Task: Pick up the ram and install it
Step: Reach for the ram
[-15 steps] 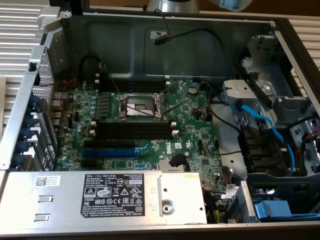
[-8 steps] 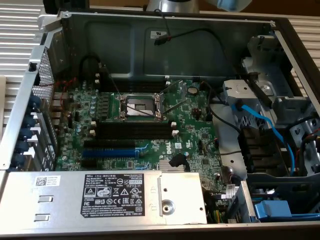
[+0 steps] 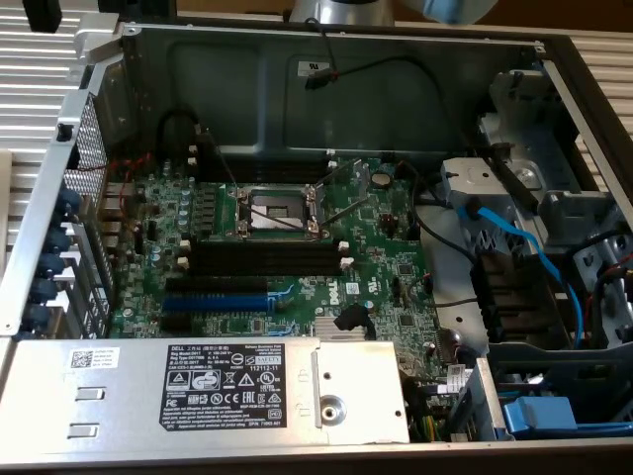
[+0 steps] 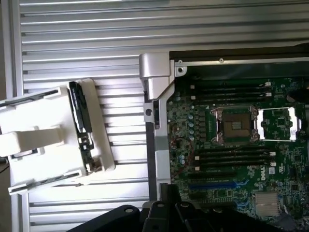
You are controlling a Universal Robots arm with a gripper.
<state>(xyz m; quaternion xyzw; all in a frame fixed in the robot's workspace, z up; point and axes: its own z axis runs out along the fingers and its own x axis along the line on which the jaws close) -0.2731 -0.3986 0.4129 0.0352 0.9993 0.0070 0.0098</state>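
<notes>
Gripper (image 4: 166, 209) (closed) hangs apart from ram (image 4: 81, 122)

ribbed silver metal tabletop (image 4: 96, 29) under harsh, uneven light, bright glare on parts of it

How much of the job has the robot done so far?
Nothing looks done yet. The ram stands in its white holder on the ribbed surface outside the computer case, and the black memory slots look empty. The end effector is shut, apart from the ram, holding nothing visible. Left: picking up the ram and fitting it into a slot.
</notes>
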